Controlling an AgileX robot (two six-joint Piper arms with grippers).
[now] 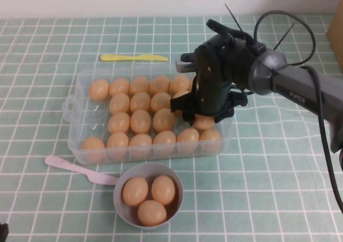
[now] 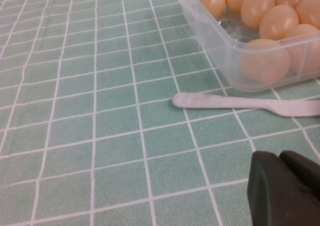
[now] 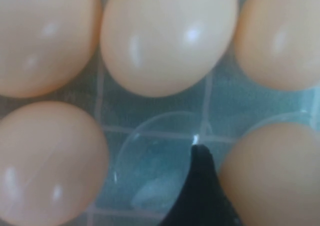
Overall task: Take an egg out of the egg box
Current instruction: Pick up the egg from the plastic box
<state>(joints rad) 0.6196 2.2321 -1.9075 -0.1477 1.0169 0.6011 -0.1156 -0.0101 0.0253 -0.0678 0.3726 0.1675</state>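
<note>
The egg box [image 1: 75, 110] is a clear plastic tray holding rows of orange-tan eggs. My right gripper [image 1: 201, 113] is down inside its right end, and its dark body hides the eggs below it. In the right wrist view one dark fingertip [image 3: 200, 181] stands in an empty cup [image 3: 150, 166], pressed against the side of the egg [image 3: 280, 176], which sits low in the box between the jaws. The other finger is out of view. My left gripper [image 2: 286, 191] is shut and empty, high over the cloth at the table's front left, well away from the box.
A small grey bowl [image 1: 177, 191] with three eggs stands in front of the box. A pale plastic knife [image 1: 75, 167] lies beside it and also shows in the left wrist view [image 2: 240, 101]. A yellow knife [image 1: 134, 57] lies behind the box. A green checked cloth covers the table.
</note>
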